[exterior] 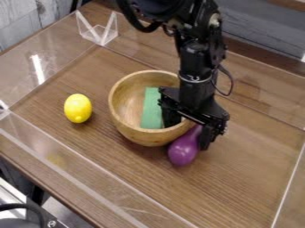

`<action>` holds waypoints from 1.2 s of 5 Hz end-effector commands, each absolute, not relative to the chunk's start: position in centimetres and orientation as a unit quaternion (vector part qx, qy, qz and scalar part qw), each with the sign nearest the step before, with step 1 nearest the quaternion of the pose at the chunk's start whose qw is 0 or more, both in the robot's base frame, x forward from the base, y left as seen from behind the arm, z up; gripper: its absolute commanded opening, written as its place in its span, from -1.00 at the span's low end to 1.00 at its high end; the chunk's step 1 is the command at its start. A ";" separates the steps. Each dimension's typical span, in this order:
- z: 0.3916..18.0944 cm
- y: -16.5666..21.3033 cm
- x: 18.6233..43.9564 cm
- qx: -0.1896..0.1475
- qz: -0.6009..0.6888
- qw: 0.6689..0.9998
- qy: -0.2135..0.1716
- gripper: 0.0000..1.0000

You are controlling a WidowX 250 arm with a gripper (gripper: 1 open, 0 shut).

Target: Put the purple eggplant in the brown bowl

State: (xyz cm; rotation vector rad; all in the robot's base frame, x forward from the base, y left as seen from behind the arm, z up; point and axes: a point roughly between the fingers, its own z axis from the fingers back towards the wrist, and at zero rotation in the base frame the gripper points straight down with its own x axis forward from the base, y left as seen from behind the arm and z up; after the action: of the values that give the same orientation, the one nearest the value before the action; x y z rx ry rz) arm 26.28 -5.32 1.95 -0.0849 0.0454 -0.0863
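Observation:
The purple eggplant (pixel 183 151) lies on the wooden table just outside the brown bowl (pixel 128 122), at the bowl's front right. My black gripper (pixel 194 134) points straight down over the eggplant's upper end, its fingers on either side of that end. How tightly the fingers hold the eggplant is not visible. A green rectangular block (pixel 152 107) rests inside the bowl.
A yellow lemon (pixel 78 108) sits on the table left of the bowl. Clear plastic walls border the table, with a clear stand (pixel 98 30) at the back left. The table's front edge runs along the lower left.

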 end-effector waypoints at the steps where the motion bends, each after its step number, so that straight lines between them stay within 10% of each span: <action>1: 0.7 -5.7 25.7 -0.039 -0.048 0.997 0.046 1.00; 6: 0.6 -6.0 25.8 -0.032 -0.040 0.997 0.057 1.00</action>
State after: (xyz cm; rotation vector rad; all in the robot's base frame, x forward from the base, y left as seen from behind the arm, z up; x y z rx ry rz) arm 26.59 -5.49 1.90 -0.0702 0.0684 -0.0562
